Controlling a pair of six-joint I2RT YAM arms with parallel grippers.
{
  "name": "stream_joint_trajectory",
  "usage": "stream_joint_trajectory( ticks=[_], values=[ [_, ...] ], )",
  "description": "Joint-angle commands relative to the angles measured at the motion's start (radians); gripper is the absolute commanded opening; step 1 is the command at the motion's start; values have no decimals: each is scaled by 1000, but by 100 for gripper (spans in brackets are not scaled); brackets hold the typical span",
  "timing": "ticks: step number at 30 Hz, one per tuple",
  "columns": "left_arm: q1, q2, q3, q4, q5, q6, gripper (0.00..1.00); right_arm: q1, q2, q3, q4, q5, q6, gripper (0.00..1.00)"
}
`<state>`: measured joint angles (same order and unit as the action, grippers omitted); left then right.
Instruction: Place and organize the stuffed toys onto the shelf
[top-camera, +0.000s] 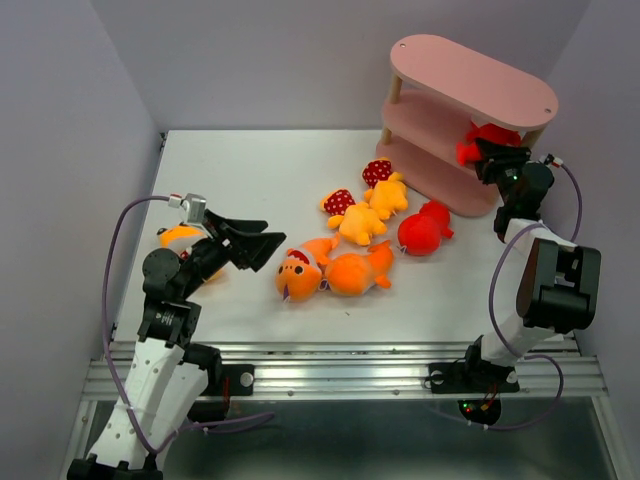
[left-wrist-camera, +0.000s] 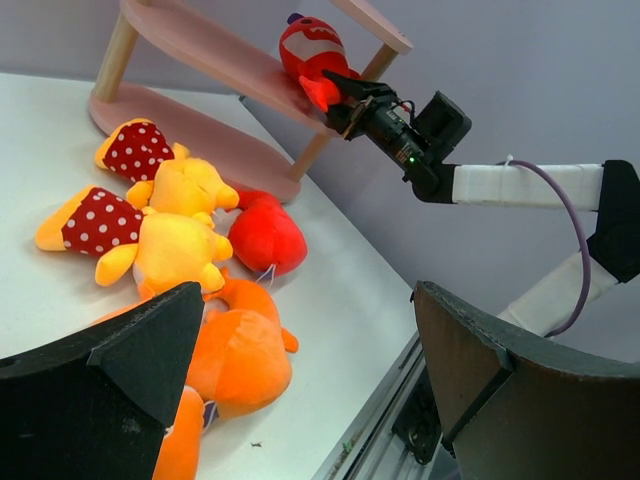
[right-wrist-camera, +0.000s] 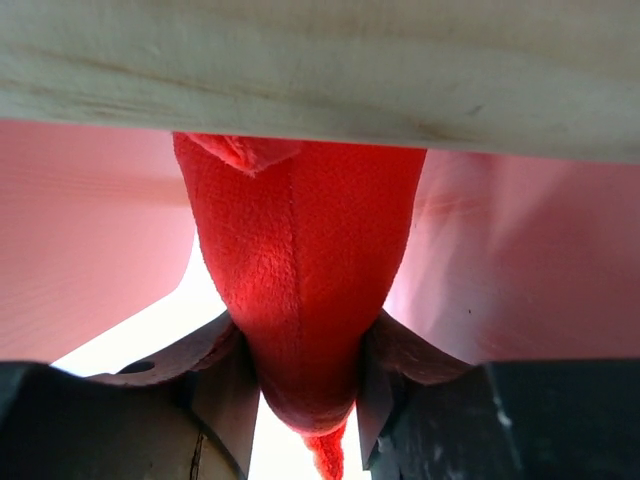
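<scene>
Looking from the top, the right gripper has a red shark on the middle board of the shelf; the left gripper gapes wide and empty over the table.

Left wrist view: the shark sits near the board's edge, so I'd push it deeper before letting go.

Right wrist: the fingers hug its tail on both sides. How firmly, can't tell, and a pale wooden bar hides the rest.
</scene>
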<state>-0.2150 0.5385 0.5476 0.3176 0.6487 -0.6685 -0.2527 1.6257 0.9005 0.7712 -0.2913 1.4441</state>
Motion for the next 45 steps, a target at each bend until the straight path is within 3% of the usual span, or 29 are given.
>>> stream_joint_trajectory(
  ticks=[1,7,10,14,26,45],
  values=[
    [-6,-23,-11,63,2,-3,98,9,-33,3,74,12,-1,43],
    [-4,-31,-17,61,0,-6,98,9,-52,-8,80,1,-8,57],
    [-4,-38,-15,61,0,-8,98,9,-67,-17,70,-23,-8,76],
    [-4,-48,-18,58,0,-9,98,9,-96,-34,50,-37,-25,83],
    [-4,-75,-9,32,-4,-2,98,9,-154,-81,28,-94,-31,94],
    [-4,-87,-5,28,-4,0,98,9,-213,-187,-27,-192,-76,95]
  ],
)
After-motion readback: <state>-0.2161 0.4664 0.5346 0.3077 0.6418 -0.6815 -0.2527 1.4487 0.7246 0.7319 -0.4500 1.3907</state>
